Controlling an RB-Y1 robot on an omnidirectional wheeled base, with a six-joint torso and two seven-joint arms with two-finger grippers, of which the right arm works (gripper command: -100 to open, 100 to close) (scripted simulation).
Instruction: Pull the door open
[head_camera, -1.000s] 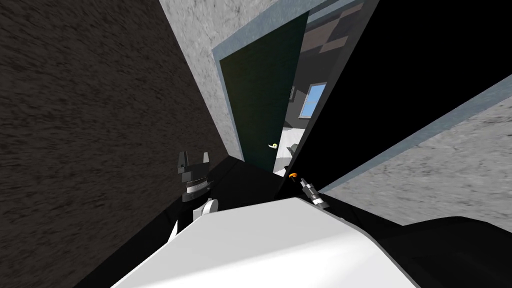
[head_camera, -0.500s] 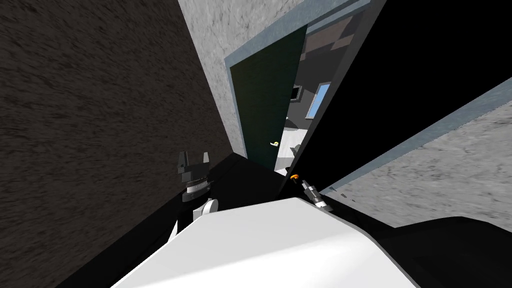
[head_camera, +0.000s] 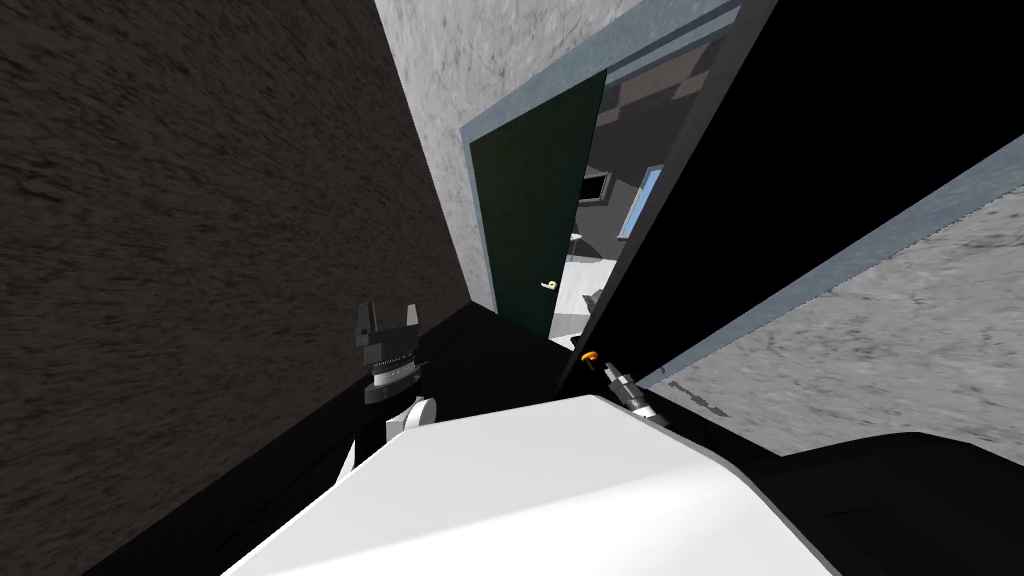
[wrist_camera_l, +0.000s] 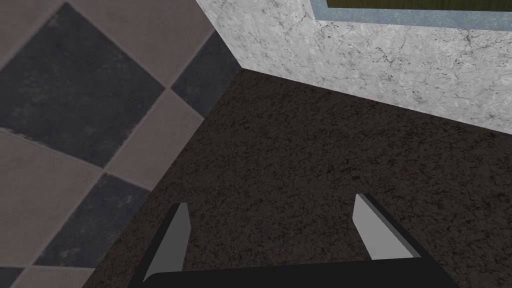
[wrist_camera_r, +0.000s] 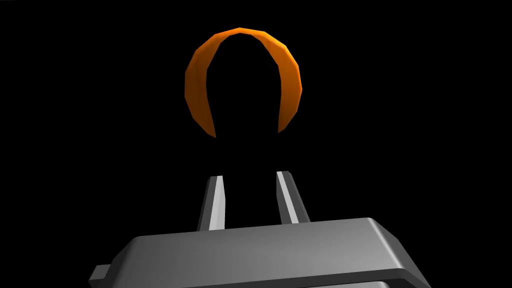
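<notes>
Two fingers (wrist_camera_r: 216, 202) open before orange-ringed handle (wrist_camera_r: 243, 85)

A rough dark brown wall (head_camera: 200, 250) stands on my left and meets a grey marbled wall (head_camera: 450, 60) at a corner (the same corner appears from my left wrist, below a ceiling of grey and dark checked tiles (wrist_camera_l: 75, 100)). A blue-paned window (head_camera: 640, 200) shows in the room ahead, beside a black area (head_camera: 850, 120). A second stretch of marbled wall (head_camera: 900, 330) lies on my right.

Black left tool (head_camera: 390, 313), ribbed grey wrist (head_camera: 392, 373), pale fingers (wrist_camera_l: 375, 232)
</notes>
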